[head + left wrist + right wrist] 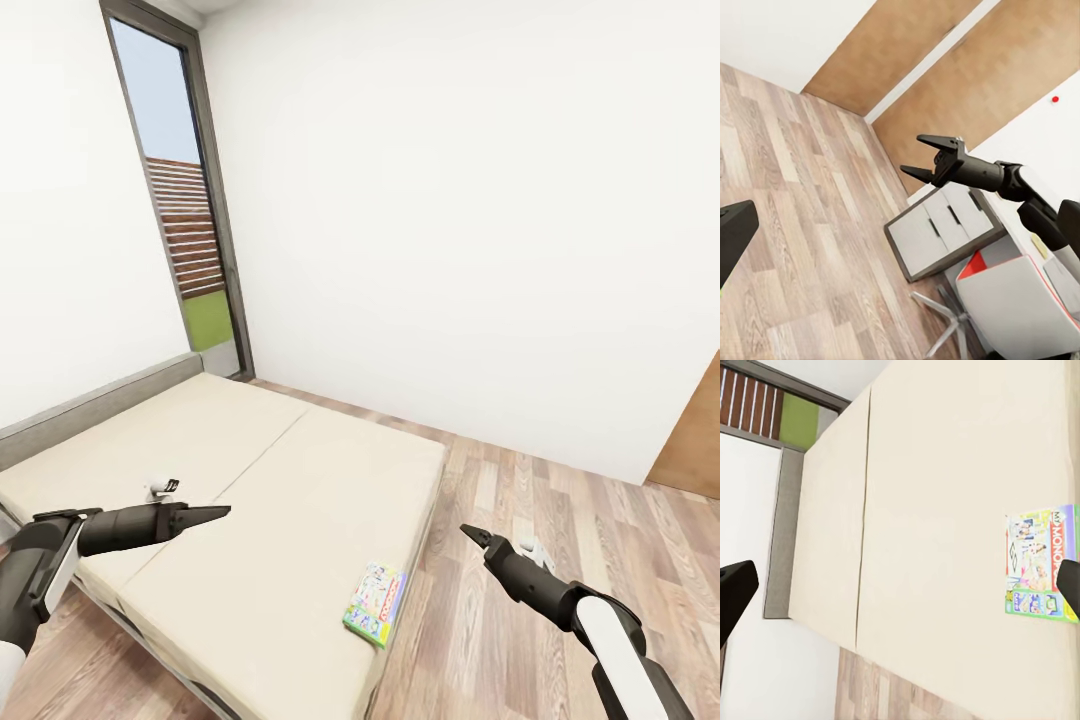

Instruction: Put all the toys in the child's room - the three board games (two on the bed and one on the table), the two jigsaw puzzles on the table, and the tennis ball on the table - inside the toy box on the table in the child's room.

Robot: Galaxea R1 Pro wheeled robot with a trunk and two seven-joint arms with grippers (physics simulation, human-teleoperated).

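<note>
We face the bed point(300, 470), its beige mattress split by a seam down the middle and its grey frame running along the far-left side. One board game point(376, 603), the white-green box with a red logo, lies flat on the mattress close to the near right corner, printed face up; in the right wrist view the same box point(1041, 562) sits near the mattress edge with bare beige all around it. Our left gripper point(205, 514) hangs over the near left part of the bed, its fingers spread wide open with nothing between them. Our right gripper point(474, 536) hovers over the wooden floor point(560, 520) just right of the bed, well apart from the game; in the left wrist view this gripper point(921, 156) shows its two fingers spread apart with clear space between them and nothing held. Behind it in that view stand a white drawer unit point(942, 229) with bar handles and a chair point(1012, 307) with a white seat and red trim. A tall window point(185, 215) sits in the corner beyond the bed.
</note>
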